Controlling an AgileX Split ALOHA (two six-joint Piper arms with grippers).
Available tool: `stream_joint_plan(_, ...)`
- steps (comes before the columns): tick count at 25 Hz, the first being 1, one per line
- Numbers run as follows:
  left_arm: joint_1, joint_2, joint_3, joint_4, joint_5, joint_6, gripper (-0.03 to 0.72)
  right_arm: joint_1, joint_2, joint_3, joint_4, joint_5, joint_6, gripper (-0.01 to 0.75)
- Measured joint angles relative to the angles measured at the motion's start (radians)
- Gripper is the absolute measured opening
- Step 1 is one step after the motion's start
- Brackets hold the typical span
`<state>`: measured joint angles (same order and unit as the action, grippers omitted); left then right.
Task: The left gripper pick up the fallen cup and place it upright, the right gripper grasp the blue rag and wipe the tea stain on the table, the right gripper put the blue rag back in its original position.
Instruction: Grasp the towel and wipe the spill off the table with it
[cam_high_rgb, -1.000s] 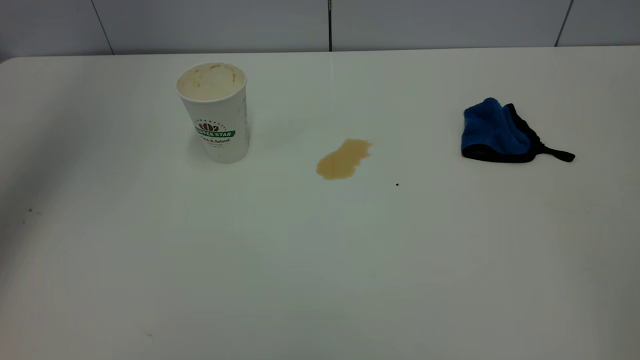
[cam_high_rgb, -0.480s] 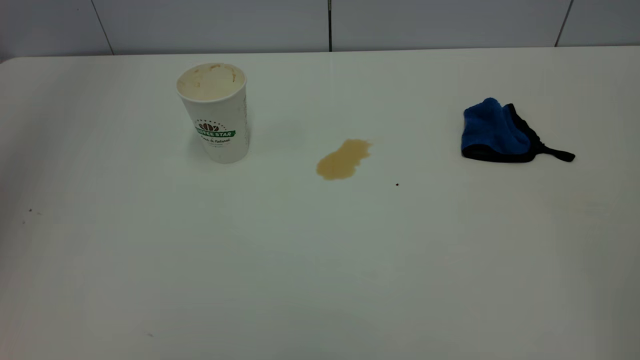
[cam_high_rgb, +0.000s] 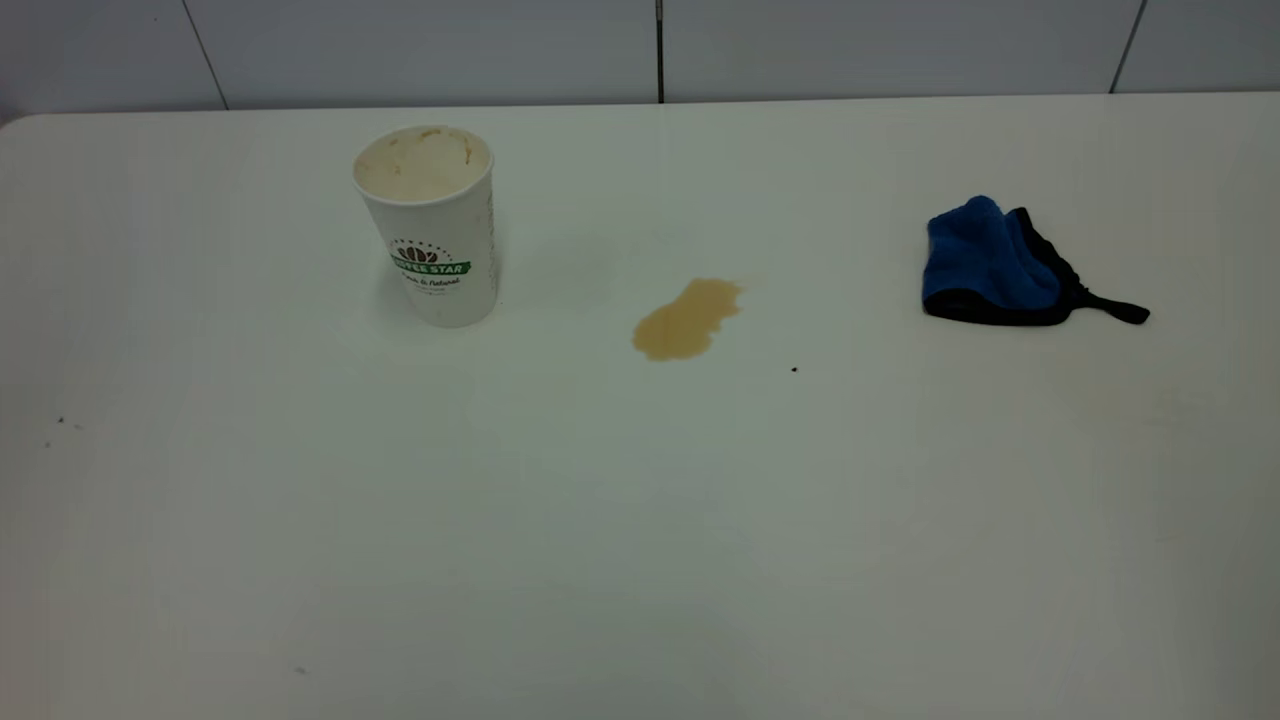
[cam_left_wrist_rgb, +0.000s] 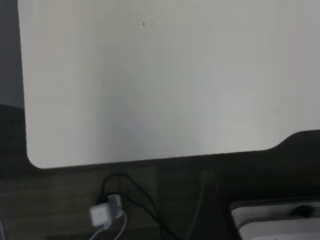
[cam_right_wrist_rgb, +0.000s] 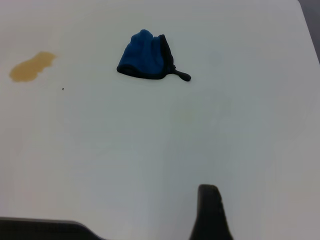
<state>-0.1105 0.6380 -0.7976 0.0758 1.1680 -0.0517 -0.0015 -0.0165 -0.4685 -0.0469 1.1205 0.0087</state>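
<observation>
The cup (cam_high_rgb: 432, 228) stands upright on the white table (cam_high_rgb: 640, 520) at the back left, its tan-stained inside showing. The tea stain (cam_high_rgb: 686, 319) lies right of it near the table's middle and also shows in the right wrist view (cam_right_wrist_rgb: 31, 66). The blue rag (cam_high_rgb: 990, 263) lies bunched at the back right, its strap tail pointing right; it also shows in the right wrist view (cam_right_wrist_rgb: 145, 61). Of the right gripper two black finger (cam_right_wrist_rgb: 209, 202) parts show, well short of the rag above bare table. The left gripper is out of view; its wrist view shows a table corner (cam_left_wrist_rgb: 37, 162).
A tiny dark speck (cam_high_rgb: 794, 369) lies right of the stain. Beyond the table edge in the left wrist view are dark floor and a white plug with cables (cam_left_wrist_rgb: 102, 214). A grey panelled wall (cam_high_rgb: 660, 50) runs behind the table.
The cup, stain and rag have not moved. A dim shadow over the table's left side has faded away.
</observation>
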Motion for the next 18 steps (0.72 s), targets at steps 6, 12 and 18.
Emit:
stream_joint_plan(6, 0.022, -0.344, 0.204, 0.001, -0.006, -0.081, 0.581, 0.0, 0.0, 0.0, 0.0, 0.0, 0.0, 0.58)
stream_joint_plan(12, 0.087, -0.555, 0.283, 0.002, -0.025, -0.064, 0.581, 0.0, 0.0, 0.0, 0.0, 0.0, 0.0, 0.58)
stream_joint_plan(18, 0.088, -0.656, 0.293, 0.002, -0.031, -0.035, 0.581, 0.0, 0.0, 0.0, 0.0, 0.0, 0.0, 0.58)
